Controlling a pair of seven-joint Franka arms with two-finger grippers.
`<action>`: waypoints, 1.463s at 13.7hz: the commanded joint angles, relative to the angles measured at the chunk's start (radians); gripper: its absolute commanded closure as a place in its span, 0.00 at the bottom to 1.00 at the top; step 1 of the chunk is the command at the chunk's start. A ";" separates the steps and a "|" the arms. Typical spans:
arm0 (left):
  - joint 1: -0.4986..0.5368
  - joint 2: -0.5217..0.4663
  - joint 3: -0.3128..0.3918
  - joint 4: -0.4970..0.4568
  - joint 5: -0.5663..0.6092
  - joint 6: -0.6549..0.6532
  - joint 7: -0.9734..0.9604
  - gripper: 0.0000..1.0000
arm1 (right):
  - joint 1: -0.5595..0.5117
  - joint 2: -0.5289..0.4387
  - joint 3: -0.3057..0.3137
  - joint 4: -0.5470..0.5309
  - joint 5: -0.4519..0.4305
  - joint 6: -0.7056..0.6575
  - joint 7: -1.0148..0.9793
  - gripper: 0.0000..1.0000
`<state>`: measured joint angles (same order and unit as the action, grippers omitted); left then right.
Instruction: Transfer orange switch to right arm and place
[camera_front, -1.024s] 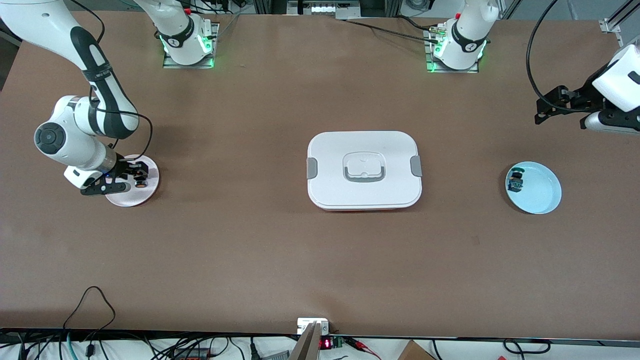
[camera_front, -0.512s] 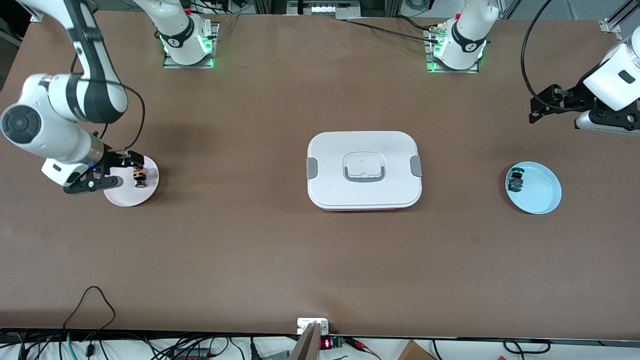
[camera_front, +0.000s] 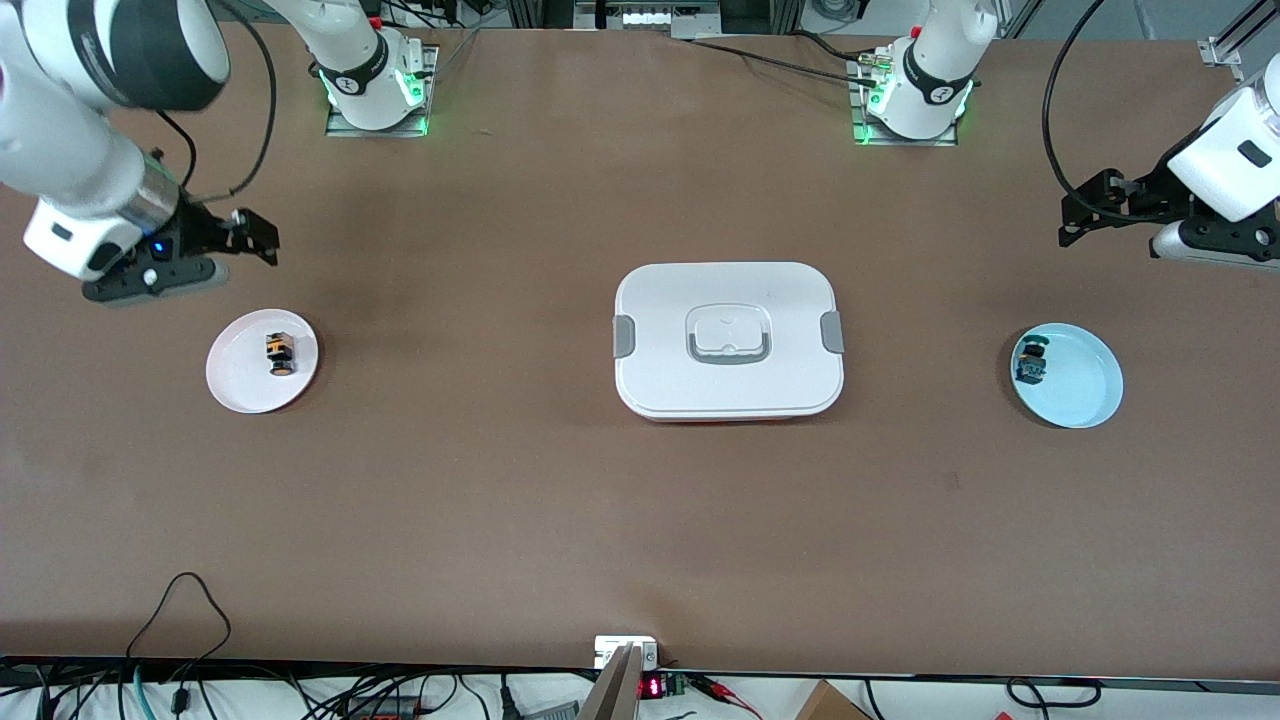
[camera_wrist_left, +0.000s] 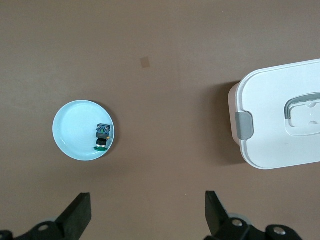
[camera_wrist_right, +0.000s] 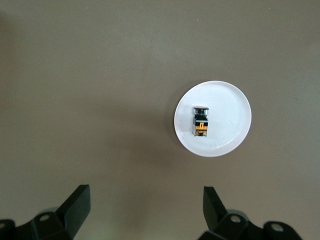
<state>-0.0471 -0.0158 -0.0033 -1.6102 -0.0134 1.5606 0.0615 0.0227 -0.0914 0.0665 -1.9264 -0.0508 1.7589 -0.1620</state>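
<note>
The orange switch (camera_front: 279, 354) lies on a small white plate (camera_front: 240, 385) toward the right arm's end of the table. It also shows in the right wrist view (camera_wrist_right: 201, 121), lying on that plate (camera_wrist_right: 230, 110). My right gripper (camera_front: 250, 255) is open and empty, up in the air over bare table beside the plate, apart from the switch; its jaws stand wide in the right wrist view (camera_wrist_right: 145, 192). My left gripper (camera_front: 1075, 215) is open and empty, waiting high over the left arm's end of the table, with jaws wide in the left wrist view (camera_wrist_left: 146, 200).
A white lidded box (camera_front: 728, 340) with grey clips sits mid-table, also in the left wrist view (camera_wrist_left: 280, 120). A light blue plate (camera_front: 1085, 385) toward the left arm's end holds a tiny black piece with blue-green parts (camera_front: 1031, 362), seen also in the left wrist view (camera_wrist_left: 102, 136).
My right gripper has lifted off the white plate and drawn back toward its base, leaving the orange switch on the plate. The left arm has barely moved.
</note>
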 joint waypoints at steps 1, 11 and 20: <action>0.007 0.002 -0.001 0.010 -0.010 -0.024 0.006 0.00 | 0.003 0.024 -0.007 0.139 0.034 -0.111 -0.005 0.00; 0.010 0.000 0.000 0.010 -0.010 -0.042 0.001 0.00 | -0.004 0.059 -0.014 0.237 0.155 -0.200 0.012 0.00; 0.012 0.000 0.000 0.010 -0.010 -0.048 0.000 0.00 | -0.003 0.064 -0.013 0.245 0.147 -0.199 0.061 0.00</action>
<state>-0.0416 -0.0158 -0.0017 -1.6102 -0.0134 1.5270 0.0605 0.0215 -0.0388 0.0525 -1.7136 0.0850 1.5834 -0.1096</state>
